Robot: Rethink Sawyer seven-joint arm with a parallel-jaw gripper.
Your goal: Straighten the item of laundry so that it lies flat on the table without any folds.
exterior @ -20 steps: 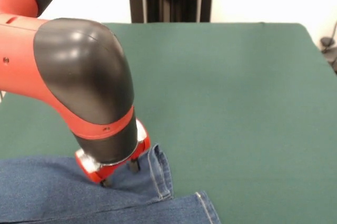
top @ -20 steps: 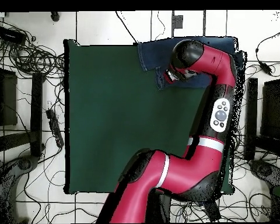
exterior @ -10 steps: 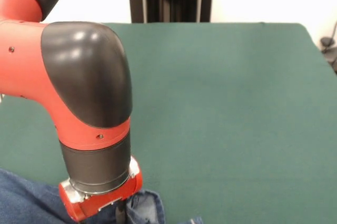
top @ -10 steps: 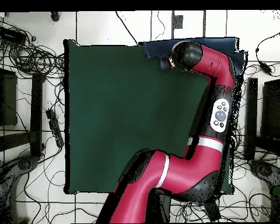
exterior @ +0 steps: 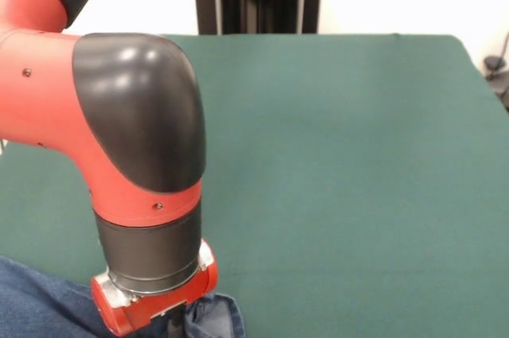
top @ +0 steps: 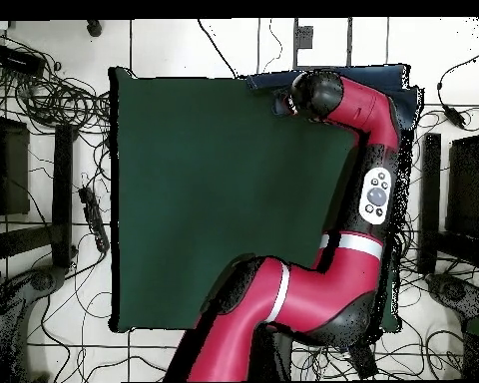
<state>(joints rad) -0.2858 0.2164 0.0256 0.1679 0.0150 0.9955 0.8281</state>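
Since a second ago the jeans (exterior: 40,306) have slid toward the frame's bottom left, bunched under the hand (exterior: 176,324); its grip is hidden, likely dragging. Beyond, the table (exterior: 350,155) lies bare for spreading.

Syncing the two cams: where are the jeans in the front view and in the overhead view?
Front view: the jeans sit in the bottom-left corner, cut off by the picture's edge, partly behind the arm's wrist.
Overhead view: the jeans lie as a narrow blue strip along the top edge of the table, toward the right.
Shared landmark: the arm's black elbow cap, right beside the jeans in both views.
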